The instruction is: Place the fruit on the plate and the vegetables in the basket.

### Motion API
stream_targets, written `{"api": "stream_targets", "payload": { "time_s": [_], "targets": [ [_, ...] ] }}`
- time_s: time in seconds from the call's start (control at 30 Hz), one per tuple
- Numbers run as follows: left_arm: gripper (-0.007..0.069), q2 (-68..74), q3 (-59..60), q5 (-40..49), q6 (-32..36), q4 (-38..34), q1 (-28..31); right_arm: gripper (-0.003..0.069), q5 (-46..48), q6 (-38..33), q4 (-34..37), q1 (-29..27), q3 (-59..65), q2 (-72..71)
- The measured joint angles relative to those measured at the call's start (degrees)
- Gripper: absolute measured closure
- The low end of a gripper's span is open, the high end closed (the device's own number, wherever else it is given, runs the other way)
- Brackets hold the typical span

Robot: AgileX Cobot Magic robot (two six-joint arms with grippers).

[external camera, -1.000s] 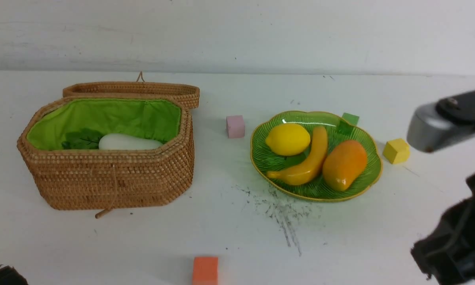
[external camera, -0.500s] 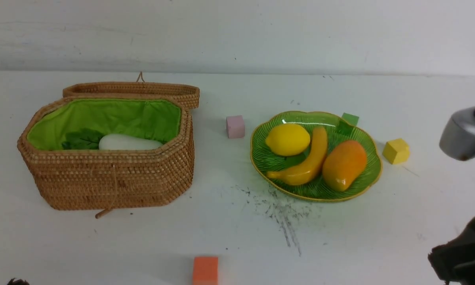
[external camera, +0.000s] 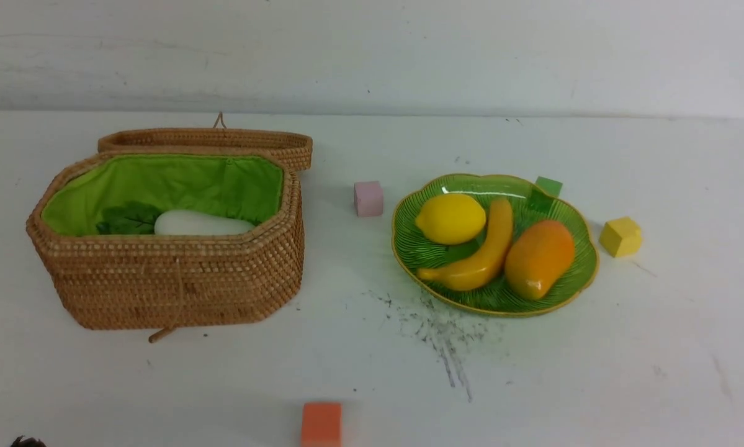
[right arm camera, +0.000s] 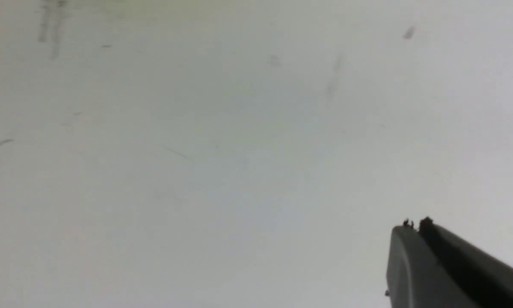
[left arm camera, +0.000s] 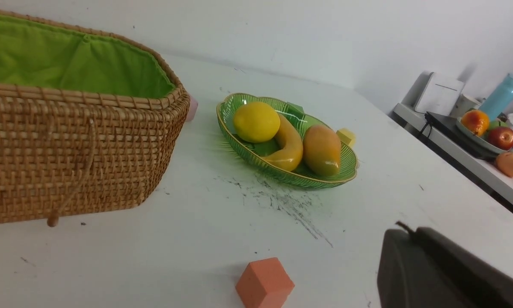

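You see a scuffed white desk (external camera: 372,347) against a pale wall, carrying a woven tan wicker basket (external camera: 173,279) and a ribbed glossy green glass plate (external camera: 579,282); both claws, left (left arm camera: 414,233) and right (right arm camera: 414,226), sit closed and empty.

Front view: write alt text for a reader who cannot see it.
A green plate on a white table holds a lemon, banana and mango. To its left, an open wicker basket holds a white radish. Pink, green, yellow and orange cubes lie scattered around.
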Motion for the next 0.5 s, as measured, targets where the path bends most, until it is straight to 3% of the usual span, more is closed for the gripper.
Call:
{"api": "stream_targets", "payload": {
  "time_s": [0.07,0.2,0.23,0.33,0.5],
  "targets": [
    [0.0629,0.0,0.0,0.0,0.0,0.0,0.0,0.0627,-3.0,0.0,-0.4,-2.7,2.9,-4.1],
    [0.0627,0.0,0.0,0.0,0.0,0.0,0.0,0.0661,-21.3,0.0,2.3,-6.7,13.9,-12.6],
    [0.0627,0.0,0.0,0.0,0.0,0.0,0.0,0.0663,-21.3,0.0,2.3,-6.9,14.6,-12.6],
    [0.0622,0.0,0.0,0.0,0.0,0.0,0.0,0.0677,-43.1,0.0,6.4,-9.9,29.8,-18.9],
    [0.0618,0.0,0.0,0.0,0.0,0.0,0.0,0.0677,-59.0,0.0,7.6,-12.3,45.4,-25.8]
  ]
}}
